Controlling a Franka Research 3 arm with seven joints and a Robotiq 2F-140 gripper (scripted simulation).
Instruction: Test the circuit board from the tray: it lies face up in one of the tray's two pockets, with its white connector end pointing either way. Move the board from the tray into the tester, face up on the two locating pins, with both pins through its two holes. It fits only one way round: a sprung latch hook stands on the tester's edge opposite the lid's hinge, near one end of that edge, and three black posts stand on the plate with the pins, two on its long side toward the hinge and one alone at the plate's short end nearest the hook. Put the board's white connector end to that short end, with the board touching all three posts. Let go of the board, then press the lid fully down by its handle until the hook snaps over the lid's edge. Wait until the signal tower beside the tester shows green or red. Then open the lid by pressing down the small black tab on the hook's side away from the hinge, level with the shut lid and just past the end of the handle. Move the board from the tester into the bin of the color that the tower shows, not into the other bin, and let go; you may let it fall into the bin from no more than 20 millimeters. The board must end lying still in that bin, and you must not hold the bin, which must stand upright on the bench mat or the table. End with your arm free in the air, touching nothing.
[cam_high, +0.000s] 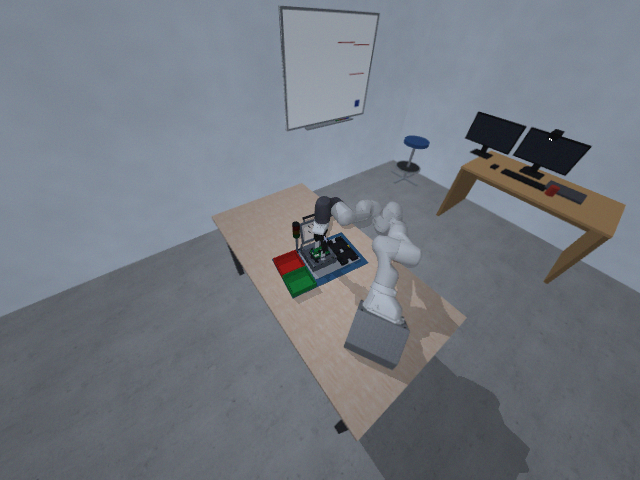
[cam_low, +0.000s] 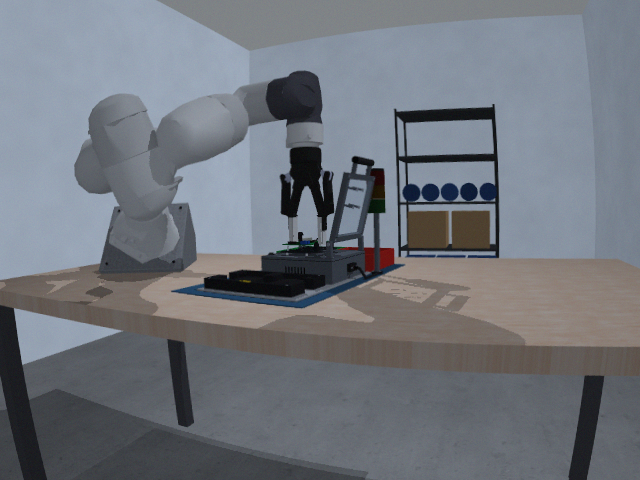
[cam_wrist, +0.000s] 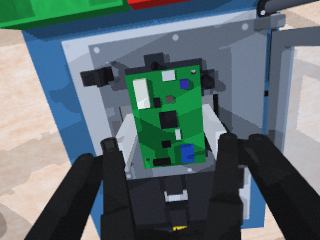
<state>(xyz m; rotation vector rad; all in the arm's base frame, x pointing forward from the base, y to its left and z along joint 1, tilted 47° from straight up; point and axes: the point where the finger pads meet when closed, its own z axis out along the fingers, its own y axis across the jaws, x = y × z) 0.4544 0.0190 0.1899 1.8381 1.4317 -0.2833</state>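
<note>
Gripper (cam_wrist: 169, 142) half-closed, I am holding the green rectangular circuit board (cam_wrist: 167, 114) by its long edges over the grey tester (cam_low: 305, 265); next, seating it on the pins

board (cam_wrist: 167, 116) between the fingers above the tester (cam_low: 310, 264), tray (cam_low: 263, 283) beside.

Top view: we look down from high in a room corner, far off; the table (cam_high: 330, 330) crosses mid-frame. Exterior view: we sit near table height, close, facing the tester (cam_low: 305, 266) with its raised lid (cam_low: 351, 209) at centre. Wrist view: we look straight down, very close. All three share the tester (cam_high: 317, 263) (cam_wrist: 100, 60).
</note>
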